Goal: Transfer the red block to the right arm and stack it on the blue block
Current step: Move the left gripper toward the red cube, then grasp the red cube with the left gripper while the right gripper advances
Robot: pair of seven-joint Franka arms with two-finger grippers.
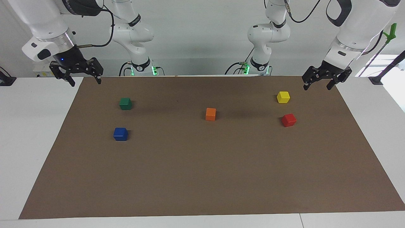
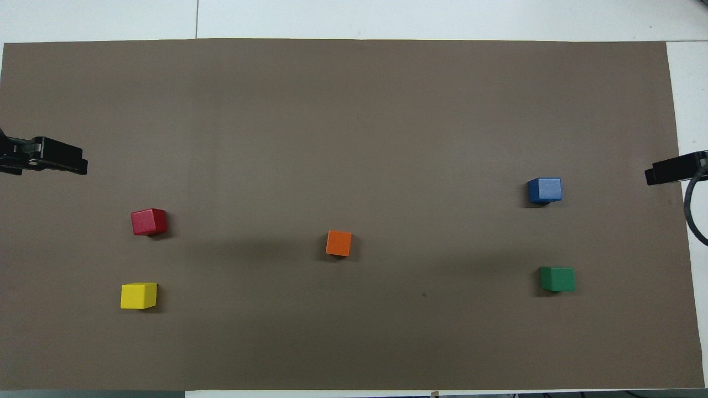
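The red block (image 1: 289,120) lies on the brown mat toward the left arm's end, just farther from the robots than a yellow cube; it also shows in the overhead view (image 2: 149,221). The blue block (image 1: 120,134) lies toward the right arm's end, farther from the robots than a green cube, and shows in the overhead view (image 2: 545,190). My left gripper (image 1: 318,87) hangs open and empty above the mat's edge at its own end (image 2: 61,159). My right gripper (image 1: 86,82), with a blue light at its wrist, hangs open and empty above the mat's edge at its end (image 2: 666,168).
A yellow cube (image 1: 283,97) sits near the red block. A green cube (image 1: 125,103) sits near the blue block. An orange cube (image 1: 210,114) sits mid-mat. The brown mat (image 1: 202,177) covers the white table.
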